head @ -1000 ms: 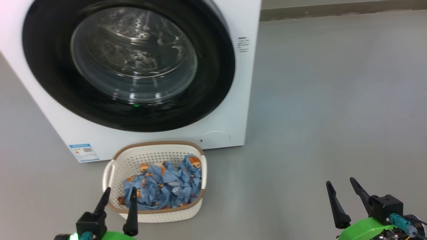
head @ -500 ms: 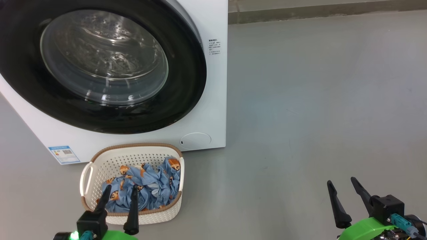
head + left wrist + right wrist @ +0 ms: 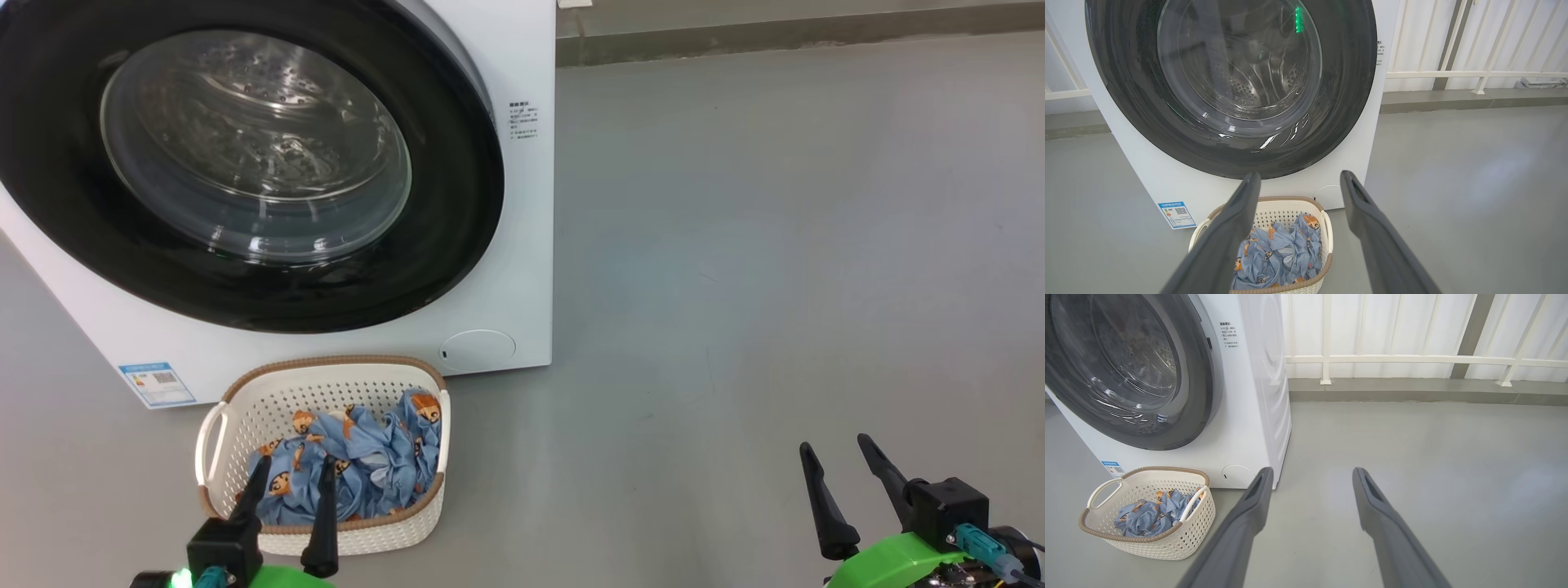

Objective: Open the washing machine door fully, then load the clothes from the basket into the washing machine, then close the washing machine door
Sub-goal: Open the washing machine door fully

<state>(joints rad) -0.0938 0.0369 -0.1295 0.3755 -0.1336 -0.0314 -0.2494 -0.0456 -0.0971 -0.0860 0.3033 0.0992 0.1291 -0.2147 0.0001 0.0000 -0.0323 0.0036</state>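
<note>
Two grippers are showing along the bottom of my head view, and I am reading across from the left. At far left the blue label (image 3: 157, 384) is sitting on the lower corner of the washer (image 3: 522, 245). Just right of it the left gripper (image 3: 295, 462) is hanging low with its jaws spread wide and nothing between them. Its fingertips are overlapping the near side of the basket (image 3: 335, 360) in this view, and I cannot tell whether they are over it or short of it. In the left wrist view the two fingers (image 3: 1237, 220) are framing the basket, which is lying further off.

The basket is standing on the floor (image 3: 775, 245) just in front of the washer, below the door (image 3: 457, 204). The clothes (image 3: 367, 457) are lying bunched inside it, heaped toward its right side. The door is lying closed against the washer's front, and the drum (image 3: 269, 122) is showing through the glass. Right of the basket, the flap (image 3: 478, 347) is sitting at the washer's lower right corner.

Further right the grey floor is stretching away. At lower right the right gripper (image 3: 833, 445) is hovering with its jaws equally wide apart, holding nothing, well apart from basket and washer. In the right wrist view a white railing (image 3: 1412, 359) is running along behind the washer.
</note>
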